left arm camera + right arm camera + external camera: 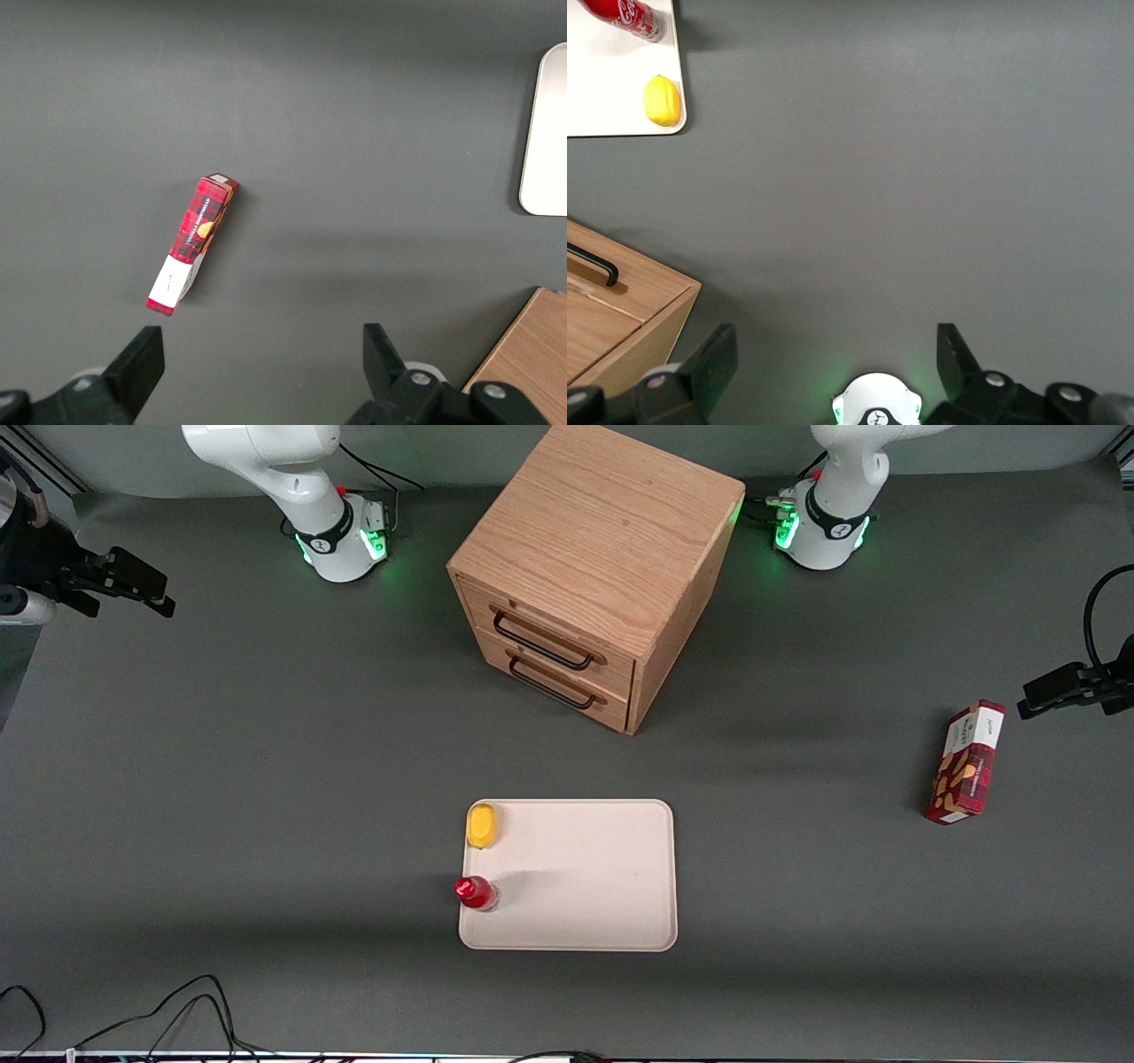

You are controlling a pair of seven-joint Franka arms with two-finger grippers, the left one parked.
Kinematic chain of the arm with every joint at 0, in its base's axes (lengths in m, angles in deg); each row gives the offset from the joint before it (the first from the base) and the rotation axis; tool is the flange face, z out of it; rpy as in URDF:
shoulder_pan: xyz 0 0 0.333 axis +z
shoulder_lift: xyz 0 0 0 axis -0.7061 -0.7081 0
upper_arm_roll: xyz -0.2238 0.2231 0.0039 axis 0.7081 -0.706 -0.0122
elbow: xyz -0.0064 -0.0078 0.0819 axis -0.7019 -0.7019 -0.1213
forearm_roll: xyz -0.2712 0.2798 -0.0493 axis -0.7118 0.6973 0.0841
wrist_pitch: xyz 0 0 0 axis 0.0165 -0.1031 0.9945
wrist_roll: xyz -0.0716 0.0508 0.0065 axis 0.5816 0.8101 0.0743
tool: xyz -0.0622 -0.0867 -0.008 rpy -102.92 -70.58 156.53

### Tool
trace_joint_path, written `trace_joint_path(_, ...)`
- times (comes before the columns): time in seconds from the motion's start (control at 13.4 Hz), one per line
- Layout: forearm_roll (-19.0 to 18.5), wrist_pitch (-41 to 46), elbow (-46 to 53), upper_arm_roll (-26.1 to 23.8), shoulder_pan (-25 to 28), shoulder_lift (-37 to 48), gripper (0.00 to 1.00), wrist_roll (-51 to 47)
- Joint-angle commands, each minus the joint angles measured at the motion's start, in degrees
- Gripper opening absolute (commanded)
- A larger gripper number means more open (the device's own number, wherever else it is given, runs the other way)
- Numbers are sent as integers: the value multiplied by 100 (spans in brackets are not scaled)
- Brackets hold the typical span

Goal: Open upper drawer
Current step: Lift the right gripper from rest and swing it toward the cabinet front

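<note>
On the table (266, 779) the cabinet (602, 540) is seen, and both its drawers are shut. The upper drawer (554, 636), directly above the lower drawer (554, 677), is not yet pulled, so the whole task is judged as left. Nearer the front camera than the cabinet, a tray (602, 886) is placed. The gripper (833, 363) is spread wide, grasping nothing, well apart from the cabinet toward the working arm's end.

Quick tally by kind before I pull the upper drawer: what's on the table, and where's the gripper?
Cabinets: 1, upper drawer shut
Trays: 1
Lemons: 1
Red-capped bottles: 1
Red boxes: 1
Total: 5
Gripper open, above bare table near the working arm's base.
</note>
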Motion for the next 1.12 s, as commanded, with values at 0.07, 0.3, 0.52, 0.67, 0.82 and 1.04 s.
trace_joint_path(0.07, -63, 50, 151, -8, 12, -71, 100, -47)
trace_joint_path(0.3, -46, 50, 186, -8, 12, -89, 100, -47)
trace_joint_path(0.52, -46, 85, 493, -104, 65, -194, 100, 267)
trace_joint_path(0.67, 85, 128, 669, -262, 65, -317, 100, 952)
trace_joint_path(0.82, 602, 120, 809, -306, 82, -448, 100, 1341)
trace_joint_path(1.04, 753, 146, 1537, -1094, 74, -1237, 100, 1455)
